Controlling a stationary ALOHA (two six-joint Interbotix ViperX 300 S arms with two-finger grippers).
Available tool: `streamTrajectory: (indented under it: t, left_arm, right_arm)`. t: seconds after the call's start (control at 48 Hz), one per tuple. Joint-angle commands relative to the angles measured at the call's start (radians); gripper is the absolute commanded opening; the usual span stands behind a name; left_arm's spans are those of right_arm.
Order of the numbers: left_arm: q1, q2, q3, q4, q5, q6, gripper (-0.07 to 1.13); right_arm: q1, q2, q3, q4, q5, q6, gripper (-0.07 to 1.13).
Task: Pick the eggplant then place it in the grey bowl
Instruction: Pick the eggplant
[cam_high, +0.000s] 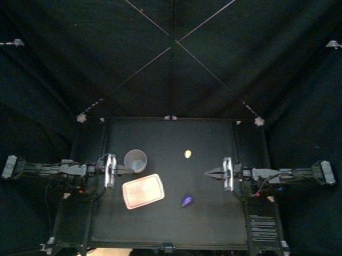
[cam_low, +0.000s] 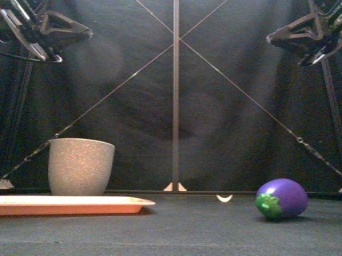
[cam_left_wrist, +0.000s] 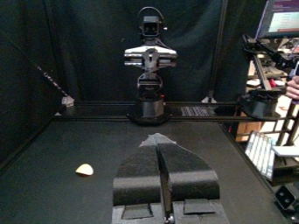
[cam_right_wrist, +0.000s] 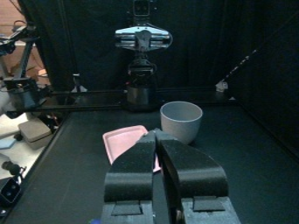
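Both closed: left fingers (cam_left_wrist: 140, 172), right fingers (cam_right_wrist: 133, 171); eggplant (cam_low: 281, 198) clear of tray (cam_low: 67, 206), bowl (cam_low: 80, 166), yellow toy (cam_high: 189, 154).

From high above we look down, tilted slightly backward, on the whole counter (cam_high: 174, 225), far and small. At its front edge we look level across it, close to the grey cup (cam_low: 80, 166) and pink tray (cam_low: 74, 204). Our left wrist camera faces along the left tool (cam_left_wrist: 160, 147) toward the right arm (cam_left_wrist: 149, 66); the right wrist camera faces along the right tool (cam_right_wrist: 158, 142), sharing cup and tray with both.
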Motion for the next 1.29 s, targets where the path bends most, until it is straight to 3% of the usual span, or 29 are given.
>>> streamTrajectory:
  t: [0.021,0.146,0.333,0.417,0.542,0.646,0.75,0.792,1.292]
  left_arm:
    - [0.006,0.009,-0.012,-0.038,-0.008,-0.006,-0.07]
    - [0.011,0.009,-0.011,-0.063,-0.008,-0.003,-0.03]
    - [0.003,0.006,-0.008,-0.054,-0.009,0.0,-0.02]
    - [0.002,0.005,-0.005,-0.049,-0.012,0.002,-0.02]
    - [0.0,0.005,0.003,-0.032,-0.021,0.002,-0.02]
    - [0.0,0.003,0.009,-0.011,-0.035,0.002,-0.02]
    - [0.0,0.003,0.014,0.006,-0.051,0.002,-0.02]
    - [0.0,0.003,0.015,0.011,-0.058,0.002,-0.02]
    - [0.0,0.002,0.025,0.012,-0.061,0.0,-0.02]
  right_arm:
    - [0.002,0.035,-0.034,0.009,0.0,0.012,-0.02]
    - [0.023,0.137,-0.072,0.012,0.064,0.037,0.05]
    - [0.118,0.331,-0.124,0.02,0.236,0.04,0.1]
    - [0.161,0.399,-0.13,0.037,0.276,0.043,0.17]
    - [0.193,0.483,-0.14,0.13,0.275,0.041,0.42]
    - [0.204,0.551,-0.152,0.204,0.267,0.037,0.72]
    - [0.221,0.627,-0.178,0.207,0.241,0.037,1.01]
    - [0.225,0.66,-0.189,0.202,0.229,0.037,1.07]
    - [0.256,0.927,-0.313,0.146,0.221,0.038,1.02]
